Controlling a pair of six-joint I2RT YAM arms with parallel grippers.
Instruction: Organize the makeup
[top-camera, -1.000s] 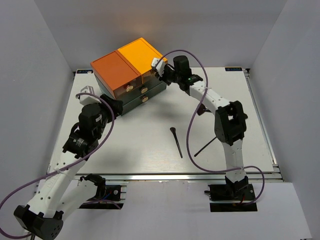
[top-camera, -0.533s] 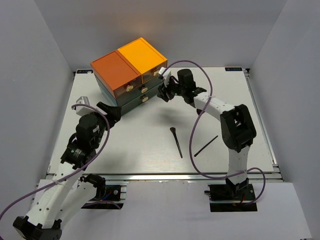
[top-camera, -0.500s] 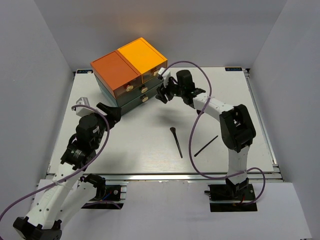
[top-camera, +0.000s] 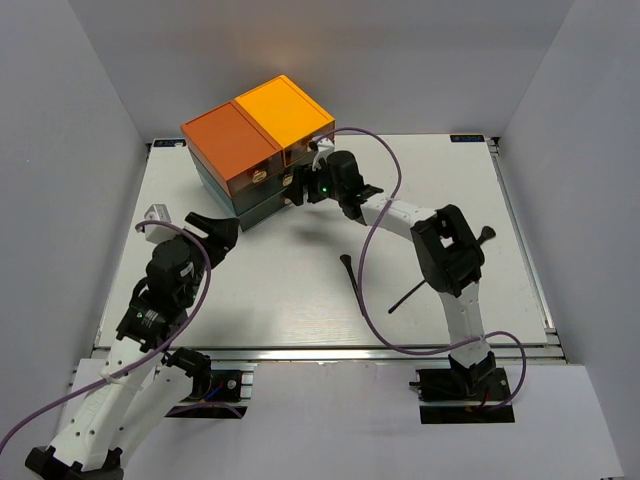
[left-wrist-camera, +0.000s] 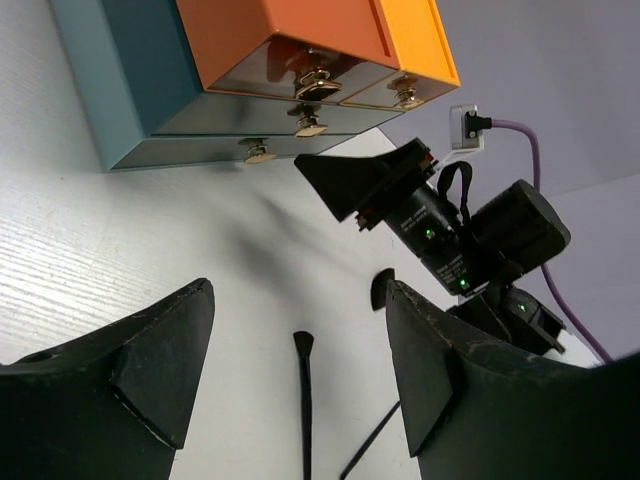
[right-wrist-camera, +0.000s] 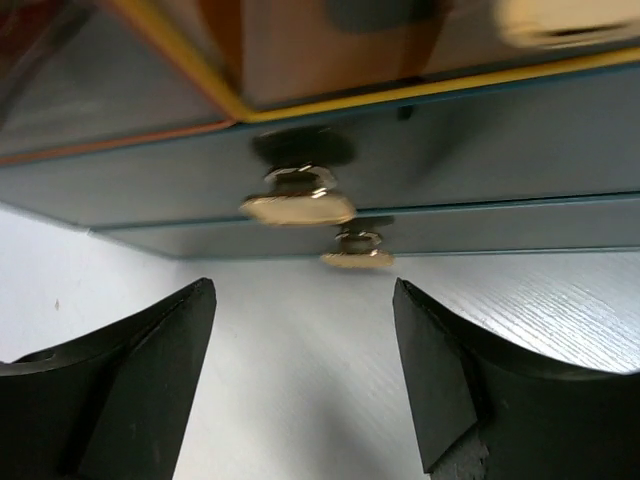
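Note:
Two thin black-handled makeup brushes lie on the white table. One brush (top-camera: 352, 283) (left-wrist-camera: 303, 405) points its head toward the drawers. The other brush (top-camera: 406, 299) (left-wrist-camera: 368, 443) lies slanted beside it, partly under the right arm. My right gripper (top-camera: 299, 188) (right-wrist-camera: 300, 375) is open and empty, low in front of the box's lower drawer fronts, facing two gold knobs (right-wrist-camera: 297, 206). My left gripper (top-camera: 222, 230) (left-wrist-camera: 300, 370) is open and empty, above the table left of the brushes. A third brush's dark head is in view beside the right arm.
The dark-green drawer box (top-camera: 262, 150) (left-wrist-camera: 140, 90) with orange tops stands at the back left, its drawers looking shut. Purple cables (top-camera: 372, 250) loop over the table from both arms. Grey walls enclose the table on three sides.
The right gripper dropped from the upper right drawer to the lower drawer fronts, moved left, and opened. The left arm pulled back slightly toward the near left.

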